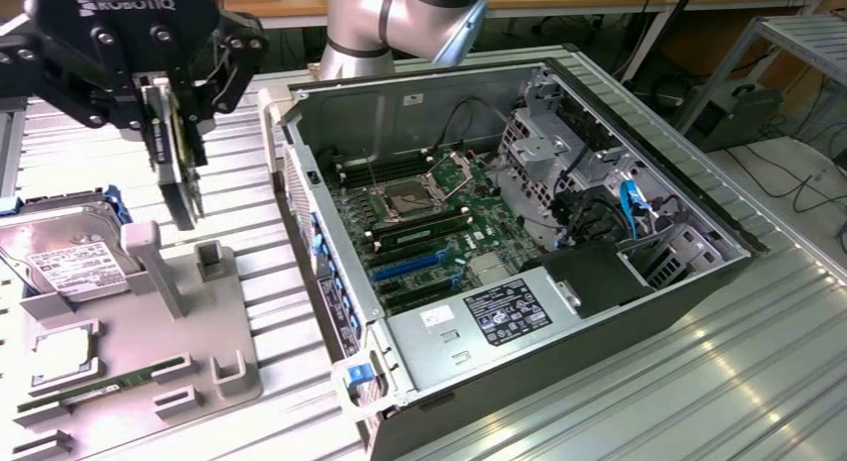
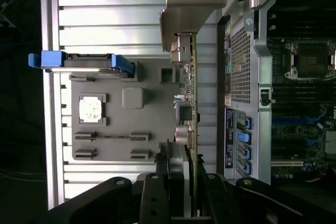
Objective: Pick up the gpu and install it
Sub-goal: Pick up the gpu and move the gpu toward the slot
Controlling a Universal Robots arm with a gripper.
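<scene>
My gripper (image 1: 179, 109) is shut on the gpu (image 1: 178, 178), a thin dark card that hangs vertically from the fingers. It is held in the air above the grey fixture tray (image 1: 146, 332), to the right of an upright grey post, at the exterior view's left of the open computer case (image 1: 556, 84). In the wrist view the gpu (image 2: 192, 103) appears edge-on, with its silver bracket (image 2: 181, 3) at the far end and my gripper (image 2: 190, 169) clamped on the near end. The motherboard (image 1: 423, 218) with blue slots (image 1: 404, 268) lies exposed inside the case.
On the fixture tray sit a silver hard drive with a white label (image 1: 66, 258), a square processor chip (image 1: 60, 352) and a green RAM stick (image 1: 86, 390). The case wall (image 2: 239, 66) stands close beside the card. The power supply (image 1: 510, 312) occupies the case's near end.
</scene>
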